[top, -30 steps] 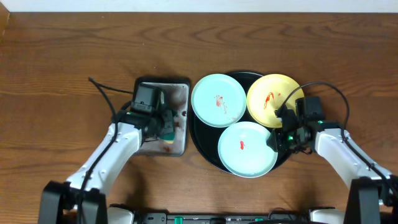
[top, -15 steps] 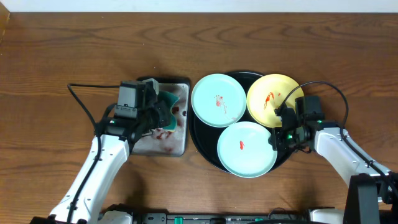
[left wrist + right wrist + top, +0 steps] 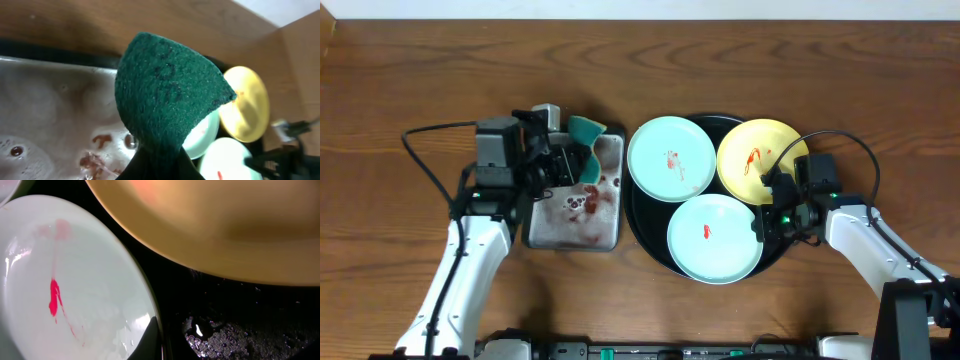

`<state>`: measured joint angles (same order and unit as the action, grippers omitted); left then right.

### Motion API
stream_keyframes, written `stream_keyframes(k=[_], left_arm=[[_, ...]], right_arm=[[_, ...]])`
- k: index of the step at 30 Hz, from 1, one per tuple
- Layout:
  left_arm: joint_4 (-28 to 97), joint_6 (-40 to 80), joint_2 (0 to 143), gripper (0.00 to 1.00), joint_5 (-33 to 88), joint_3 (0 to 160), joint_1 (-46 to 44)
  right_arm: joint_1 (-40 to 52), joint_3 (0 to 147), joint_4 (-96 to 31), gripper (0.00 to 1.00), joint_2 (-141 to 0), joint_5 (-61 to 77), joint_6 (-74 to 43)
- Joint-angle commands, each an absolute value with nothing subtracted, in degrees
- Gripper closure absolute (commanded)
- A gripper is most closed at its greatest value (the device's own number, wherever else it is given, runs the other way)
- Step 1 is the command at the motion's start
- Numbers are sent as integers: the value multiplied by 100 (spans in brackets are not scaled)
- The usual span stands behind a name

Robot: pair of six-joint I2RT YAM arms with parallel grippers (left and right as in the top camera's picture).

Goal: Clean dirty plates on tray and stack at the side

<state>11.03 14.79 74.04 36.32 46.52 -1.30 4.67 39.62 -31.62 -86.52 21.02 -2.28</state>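
- The left gripper is lifting off the grey metal tray. A second ago it was pressed low on it; now it's hanging over the tray's far edge, with red smears showing on the bare metal.
- Its fingers are staying clamped on the green sponge, which is sticking up and pointing toward the plates.
- The right gripper is barely moving, but its fingers are finishing closing. They're now pinched together on what looks like the right rim of the front blue plate. The wrist view is showing one dark fingertip right at that edge.
- All three plates are still sitting on the black tray: the front one, the back blue plate and the yellow plate, each still wearing red sauce.
- So I'm guessing one arm is holding a plate steady while the sponge is heading over. Nothing's getting cleaned or stacked yet.
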Motion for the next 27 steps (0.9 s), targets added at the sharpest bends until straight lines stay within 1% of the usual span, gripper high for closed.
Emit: stream_keyframes(k=[1, 7, 27], left_arm=[[1031, 1551, 7349, 93, 4755, 4630, 196], [1033, 1553, 7349, 93, 5754, 4630, 576], [1031, 1549, 7352, 93, 5743, 4630, 620]], right_arm=[[423, 4060, -3131, 99, -8674, 2084, -209], [421, 4060, -3131, 99, -8674, 2084, -209], [421, 4060, -3129, 99, -8674, 2084, -209]])
